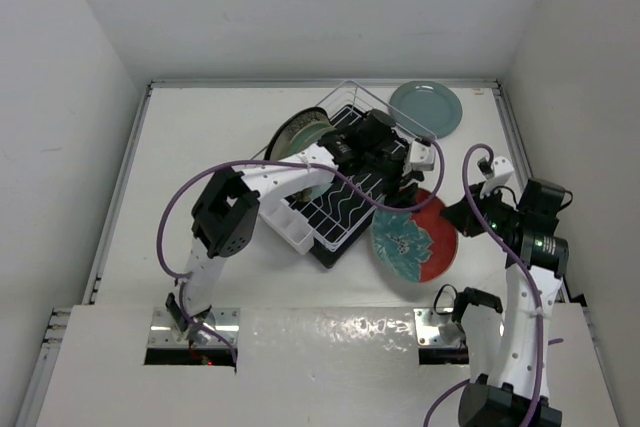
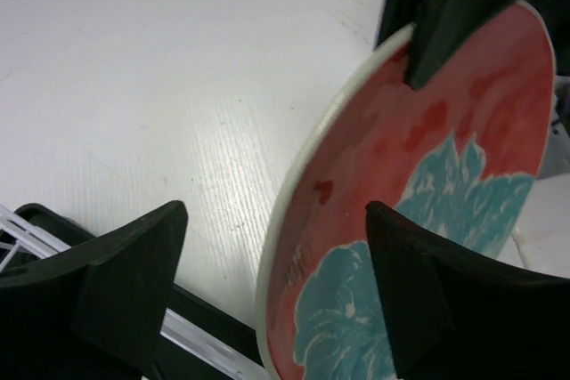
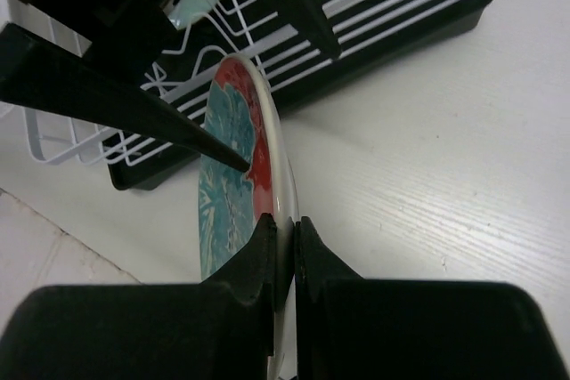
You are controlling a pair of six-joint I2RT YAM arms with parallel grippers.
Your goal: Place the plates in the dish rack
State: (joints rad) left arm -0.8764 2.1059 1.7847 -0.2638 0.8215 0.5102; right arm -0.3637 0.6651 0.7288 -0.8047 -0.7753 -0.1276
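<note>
A red plate with teal flowers (image 1: 415, 239) (image 2: 445, 175) (image 3: 233, 166) stands on edge, tilted, just right of the dish rack (image 1: 340, 209) (image 3: 383, 2). My right gripper (image 1: 456, 219) (image 3: 285, 227) is shut on its right rim. My left gripper (image 1: 408, 185) (image 2: 276, 218) reaches over the rack and is open, with one finger on each side of the plate's far rim. A pale plate with a dark rim (image 1: 300, 133) stands in the rack's far end. A grey-teal plate (image 1: 426, 109) lies flat on the table behind the rack.
The rack's white cutlery box (image 1: 290, 227) is at its near-left end. The black tray edge (image 2: 200, 331) lies just below the left fingers. White walls close in the table at the back and on both sides.
</note>
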